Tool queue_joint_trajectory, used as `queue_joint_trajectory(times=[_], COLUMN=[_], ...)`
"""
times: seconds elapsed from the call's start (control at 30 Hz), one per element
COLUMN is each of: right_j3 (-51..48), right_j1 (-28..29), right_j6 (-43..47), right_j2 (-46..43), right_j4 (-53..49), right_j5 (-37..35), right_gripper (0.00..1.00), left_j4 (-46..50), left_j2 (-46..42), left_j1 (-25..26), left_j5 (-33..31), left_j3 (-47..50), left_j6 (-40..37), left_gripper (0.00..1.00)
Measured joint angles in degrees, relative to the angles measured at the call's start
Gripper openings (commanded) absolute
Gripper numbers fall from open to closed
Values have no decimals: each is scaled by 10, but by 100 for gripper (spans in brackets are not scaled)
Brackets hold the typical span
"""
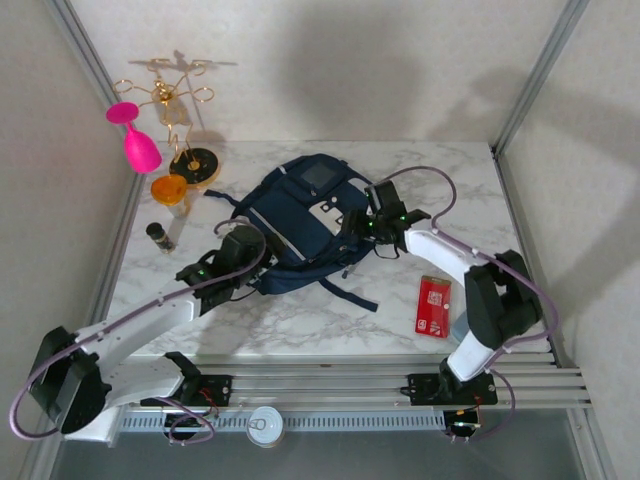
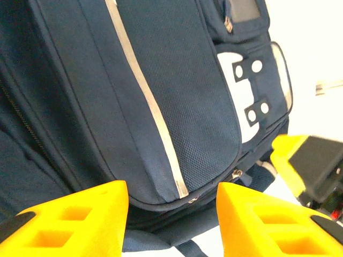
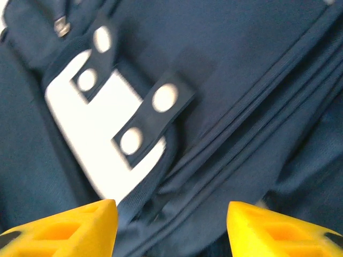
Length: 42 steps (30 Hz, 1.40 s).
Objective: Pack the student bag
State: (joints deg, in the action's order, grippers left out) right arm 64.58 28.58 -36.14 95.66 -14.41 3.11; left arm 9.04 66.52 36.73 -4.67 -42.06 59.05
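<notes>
Navy student bag (image 1: 300, 225) with grey stripes lies flat mid-table, front pocket facing up

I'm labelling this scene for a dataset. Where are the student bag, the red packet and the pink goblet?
student bag (image 1: 295, 225), top external view, on its navy front panel.
red packet (image 1: 434, 306), top external view, middle of its top face.
pink goblet (image 1: 142, 151), top external view, on its rounded bowl.

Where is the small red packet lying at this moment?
In the top external view, the red packet lies flat on the marble table, near its front right edge. It lies to the right of the student bag and does not touch it.
</notes>
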Motion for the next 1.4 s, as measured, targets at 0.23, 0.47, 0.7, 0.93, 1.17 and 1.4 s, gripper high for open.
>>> queue_joint_trajectory(times=[0.23, 0.47, 0.7, 0.93, 1.17, 1.4], right_j3=[21, 40, 46, 80, 58, -75], right_j1=[-33, -30, -26, -26, -29, -28], right_j6=[-52, -80, -108, -108, -105, -124], right_j2=[62, 71, 83, 122, 115, 23], right_j4=[-3, 5, 15, 35, 81, 183], right_j5=[17, 27, 27, 30, 43, 51], right_gripper=[61, 70, 76, 54, 16, 1], left_j4=[-17, -47, -70, -86, -111, -169], left_j2=[93, 131, 144, 152, 179, 222], left_j1=[1, 1, -1, -10, -26, -60], left_j5=[-14, -14, -14, -14, -1, 23], left_j3=[-5, -1, 7, 8, 8, 4], left_j6=[-4, -4, -3, -4, -21, -93], left_gripper=[45, 46, 48, 49, 48, 48])
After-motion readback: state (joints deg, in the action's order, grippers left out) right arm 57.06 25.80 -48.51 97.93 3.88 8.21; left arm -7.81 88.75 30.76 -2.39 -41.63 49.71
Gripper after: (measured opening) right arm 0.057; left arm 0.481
